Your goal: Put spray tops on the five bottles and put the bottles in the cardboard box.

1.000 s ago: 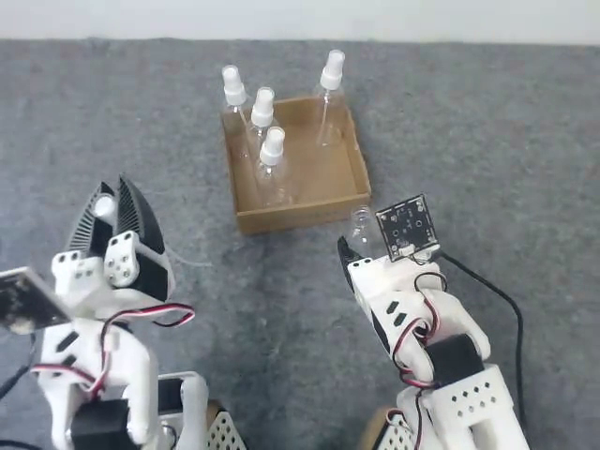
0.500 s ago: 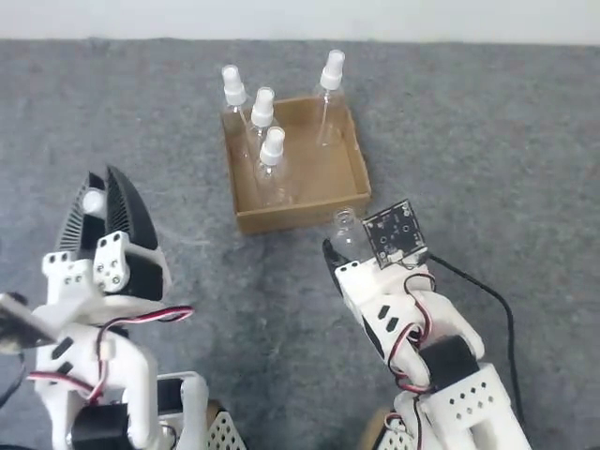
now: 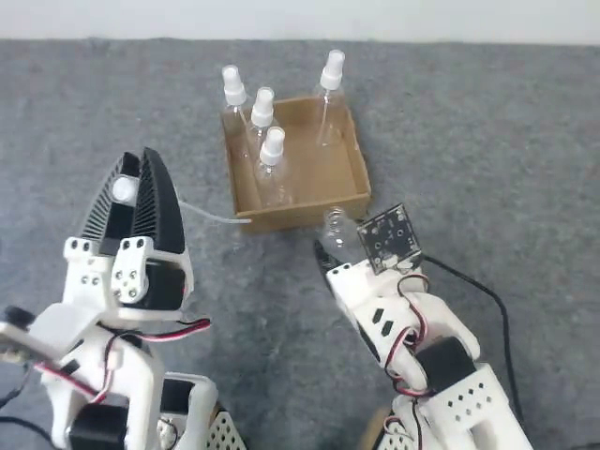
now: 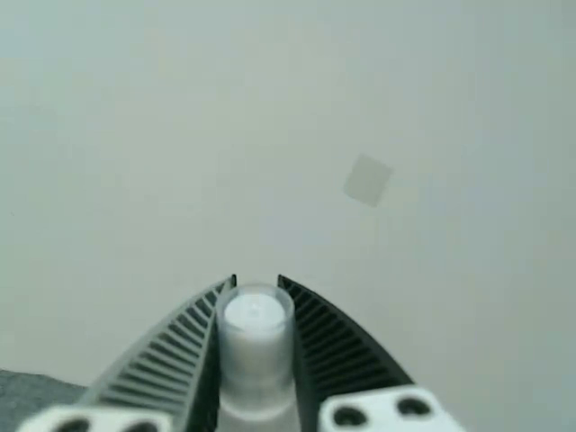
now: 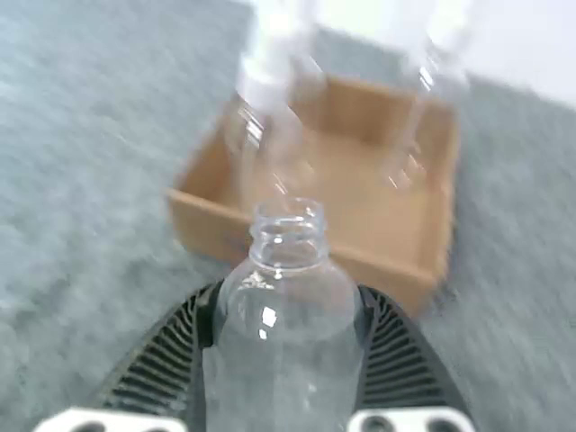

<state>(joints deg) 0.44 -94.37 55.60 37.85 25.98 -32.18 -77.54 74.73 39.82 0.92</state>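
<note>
The uncapped bottle (image 3: 336, 225) is clamped in the right gripper (image 5: 288, 297), just outside the near right corner of the cardboard box (image 3: 300, 217), with its neck pointed boxward along the fingers. The spray top (image 4: 256, 315) is pinched in the left gripper (image 3: 142, 156). Its thin tube (image 3: 211, 215), seen from the high view, is stretched toward the box's near left corner.

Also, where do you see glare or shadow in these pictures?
Right wrist view: small bright glints on the shoulder of the uncapped bottle. High view: even light, only soft shade along the inner walls of the cardboard box. Left wrist view: the spray top is evenly lit against a pale background.
</note>
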